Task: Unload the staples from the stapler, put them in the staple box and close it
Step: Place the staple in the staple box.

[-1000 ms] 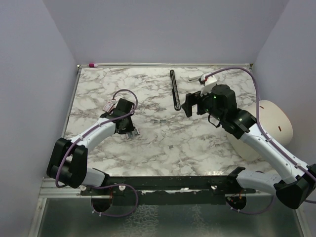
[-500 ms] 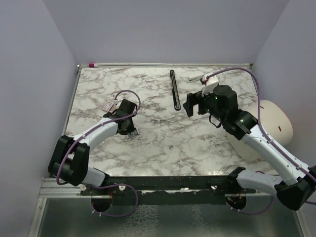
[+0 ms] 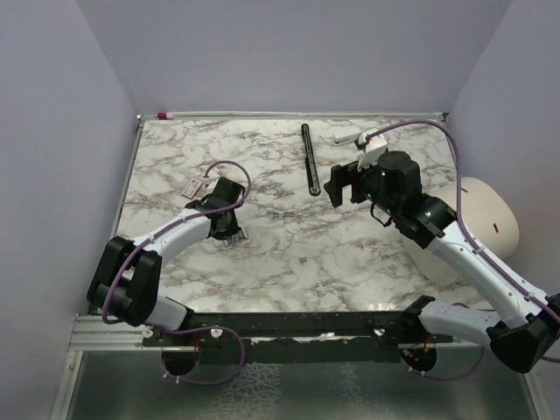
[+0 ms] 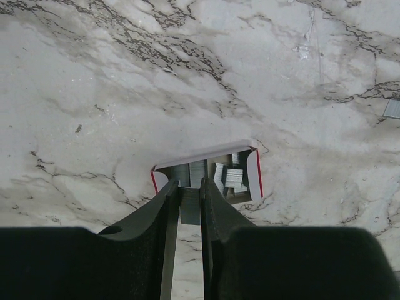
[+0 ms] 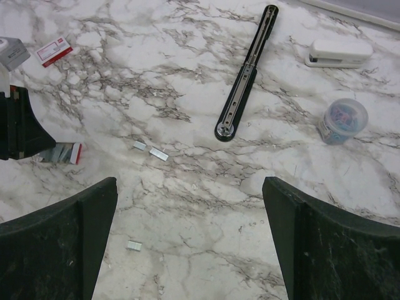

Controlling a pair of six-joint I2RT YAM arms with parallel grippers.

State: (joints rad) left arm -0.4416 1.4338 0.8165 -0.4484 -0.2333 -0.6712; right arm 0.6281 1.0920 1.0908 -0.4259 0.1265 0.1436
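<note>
Pinching a grey metal staple strip, narrow-jawed left gripper [image 4: 189, 185] holds it at the tiny red-and-white rectangular staple box on the white marble table [image 3: 350, 262], left side | right gripper [image 5: 189, 184] hovers wide open | silvery metal staple strips [image 5: 159, 154] lie loose, more sit inside: unloading looks partway.
</note>
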